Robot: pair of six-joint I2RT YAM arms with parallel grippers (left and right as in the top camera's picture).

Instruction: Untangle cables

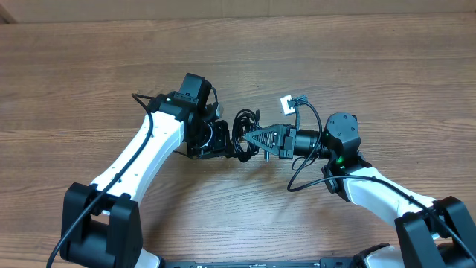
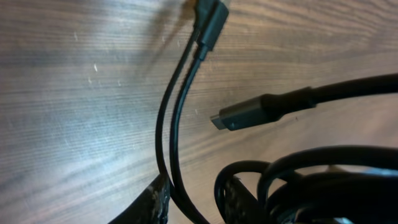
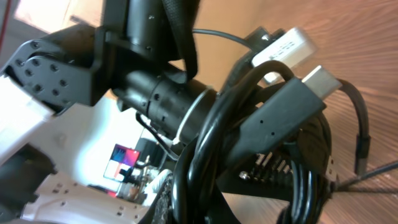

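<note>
The cables (image 1: 242, 125) form a small black coil between my two grippers at the middle of the table. My right gripper (image 1: 249, 139) is shut on the coil; in its wrist view the coil (image 3: 249, 143) fills the jaws, with a grey plug (image 3: 322, 79) sticking out. My left gripper (image 1: 227, 141) reaches in from the left. In the left wrist view two thin strands (image 2: 169, 124) run between its fingers (image 2: 155, 202), close to the left one, with bare wood showing in the gap. A silvery-tipped plug (image 2: 227, 118) lies just beyond, and the coil (image 2: 311, 180) sits to the right.
A white connector with blue leads (image 1: 288, 103) and a thicker black wire loop (image 1: 303, 175) belong to the right arm. The left arm's wrist (image 3: 149, 93) stands close in front of the right wrist camera. The wooden table (image 1: 89, 67) stretches all round.
</note>
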